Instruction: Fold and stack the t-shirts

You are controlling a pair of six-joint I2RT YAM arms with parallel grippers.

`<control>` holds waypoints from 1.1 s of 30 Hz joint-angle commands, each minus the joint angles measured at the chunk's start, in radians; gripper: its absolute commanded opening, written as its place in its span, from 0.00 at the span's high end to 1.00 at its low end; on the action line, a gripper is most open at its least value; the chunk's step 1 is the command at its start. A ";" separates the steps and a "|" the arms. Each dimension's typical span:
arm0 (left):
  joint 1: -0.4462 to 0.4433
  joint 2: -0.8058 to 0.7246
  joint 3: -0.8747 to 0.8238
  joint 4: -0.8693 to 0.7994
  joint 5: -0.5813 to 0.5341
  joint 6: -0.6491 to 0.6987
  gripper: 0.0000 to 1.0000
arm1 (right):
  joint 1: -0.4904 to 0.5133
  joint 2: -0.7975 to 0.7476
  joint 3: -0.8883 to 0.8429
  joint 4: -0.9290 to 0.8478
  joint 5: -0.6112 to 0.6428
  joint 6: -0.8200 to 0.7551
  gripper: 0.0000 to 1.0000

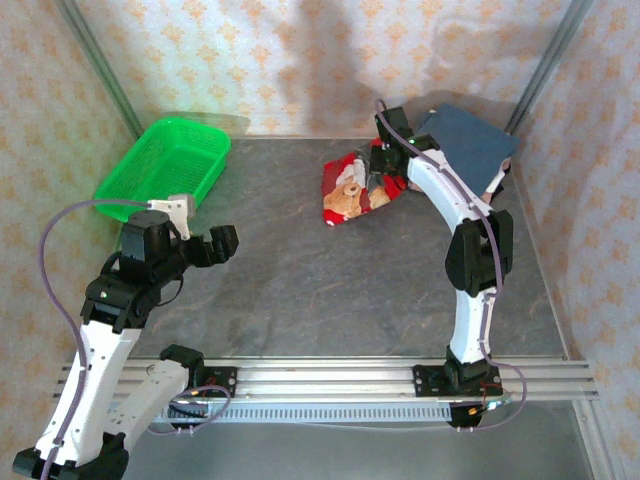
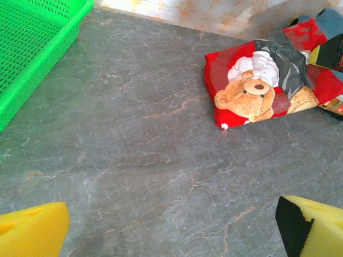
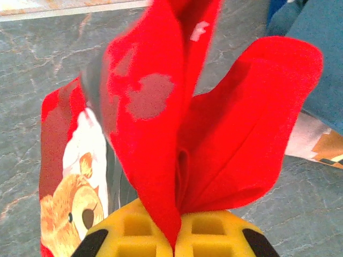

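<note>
A bright red t-shirt with a teddy-bear print (image 1: 350, 195) lies folded at the back of the table, right of centre. My right gripper (image 1: 385, 160) is at its far right edge, shut on a fold of the red t-shirt (image 3: 214, 134), and the pinched cloth stands up between the yellow pads (image 3: 214, 235). A slate-blue t-shirt (image 1: 465, 140) lies folded behind it, by the right wall. My left gripper (image 1: 222, 243) hovers open over bare table at the near left, its yellow fingertips (image 2: 32, 230) far apart, the red t-shirt (image 2: 257, 85) well ahead of it.
A green mesh basket (image 1: 165, 170) stands at the back left, its corner (image 2: 32, 48) near my left gripper. A bit of patterned cloth (image 3: 321, 150) peeks out under the blue shirt. Patterned walls close the table's back and sides. The grey tabletop (image 1: 300, 280) is bare in the middle.
</note>
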 commanded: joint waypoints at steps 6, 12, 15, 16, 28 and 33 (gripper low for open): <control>-0.012 0.004 0.012 0.046 -0.063 0.052 0.00 | -0.050 0.285 0.721 -0.192 0.135 -0.158 1.00; -0.011 -0.004 0.002 0.046 -0.076 0.053 0.00 | -0.066 0.300 0.766 -0.188 0.086 -0.147 1.00; -0.012 -0.004 0.003 0.047 -0.079 0.050 0.00 | -0.067 0.296 0.759 -0.197 0.079 -0.146 1.00; -0.012 -0.004 0.004 0.046 -0.081 0.050 0.00 | -0.069 0.293 0.756 -0.193 0.082 -0.148 1.00; -0.011 -0.018 -0.003 0.040 -0.088 0.037 0.00 | -0.119 0.239 0.751 -0.172 0.080 -0.162 1.00; -0.012 -0.020 -0.003 0.038 -0.089 0.032 0.00 | -0.154 0.212 0.752 -0.161 0.090 -0.184 1.00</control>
